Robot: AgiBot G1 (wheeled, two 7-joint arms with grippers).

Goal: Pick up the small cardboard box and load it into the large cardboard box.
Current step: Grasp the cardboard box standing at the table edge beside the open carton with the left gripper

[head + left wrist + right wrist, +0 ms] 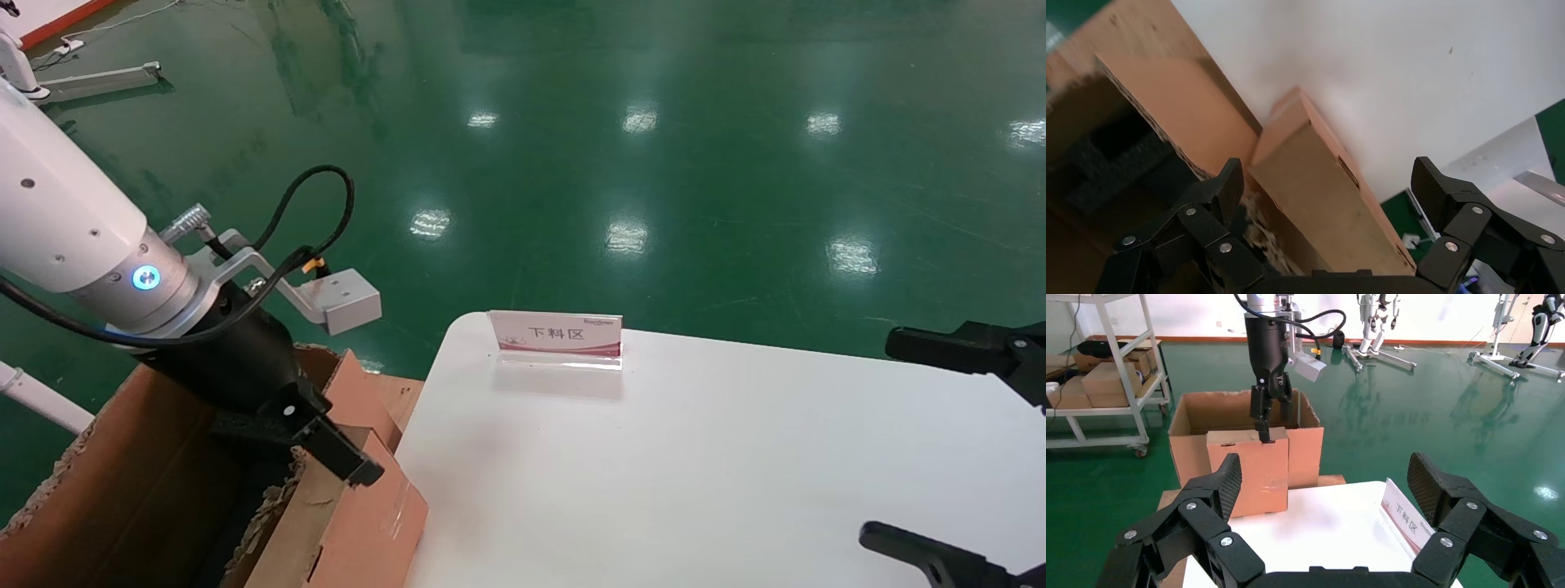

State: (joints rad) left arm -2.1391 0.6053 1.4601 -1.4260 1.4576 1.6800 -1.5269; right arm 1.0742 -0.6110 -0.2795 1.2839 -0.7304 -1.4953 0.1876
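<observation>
my right gripper (1324, 496) idle, jaws spread wide, nothing between them, hanging over the right part of the white table (735, 474), well apart from the work. beyond it on the table stands the acrylic sign card (556, 336) with red band and chinese text.

my left gripper (343, 453) is the one at work. in the left wrist view its fingers (1223, 190) are spread apart with the small cardboard box (1321, 196) lying between and ahead of them; nothing pinched there. in the right wrist view the gripper tips sit at the small box's top edge, but contact can't be told, so i call it released, not grasping.

small cardboard box (359, 514): just below my left fingertips, resting against the table's edge on one side and the large box's outer wall on the other, tape strip showing on its face.

large cardboard box (122, 482): just beyond and beside the small one, ragged top rim, black foam (1113, 153) inside, open.

step, my judgement: load not done, small box is outside the big carton, i'm at the grasp stage. next move calls for closing the jaws across the small box's top edge, lifting clear of the ragged rim, shifting over the opening, lowering onto the foam. risk: snagging the torn rim.
</observation>
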